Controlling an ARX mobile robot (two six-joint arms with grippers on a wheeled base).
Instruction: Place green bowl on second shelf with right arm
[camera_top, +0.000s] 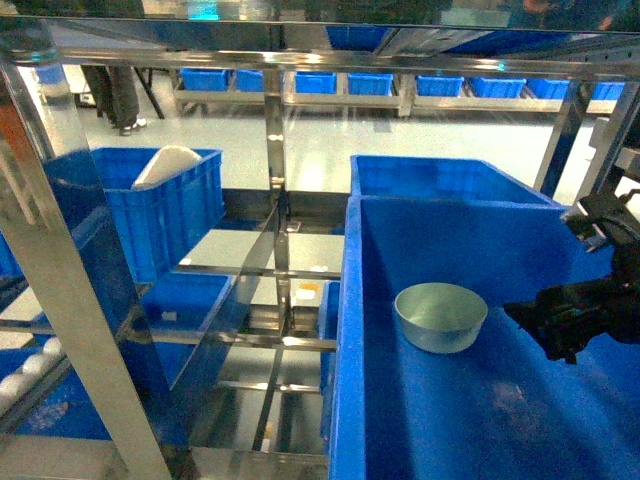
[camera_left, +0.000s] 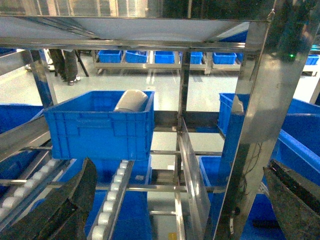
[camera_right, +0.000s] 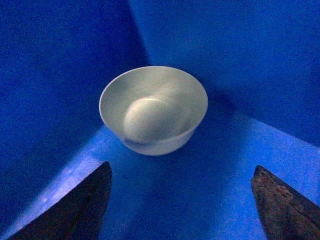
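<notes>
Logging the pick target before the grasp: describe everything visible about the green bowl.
The green bowl is small, round and pale mint, smooth and plain, with deep sloping sides and a glossy, empty inside. It sits upright, mouth up, on the floor of the large blue crate, near a corner where the walls meet. Only the crate floor touches it. The right gripper faces it with jaws spread wide, clear of the rim.

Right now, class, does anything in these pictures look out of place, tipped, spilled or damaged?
One thing: the white domed object lies tilted against the wall of the blue crate on the rack. The green bowl sits upright and empty; nothing looks spilled or broken.
</notes>
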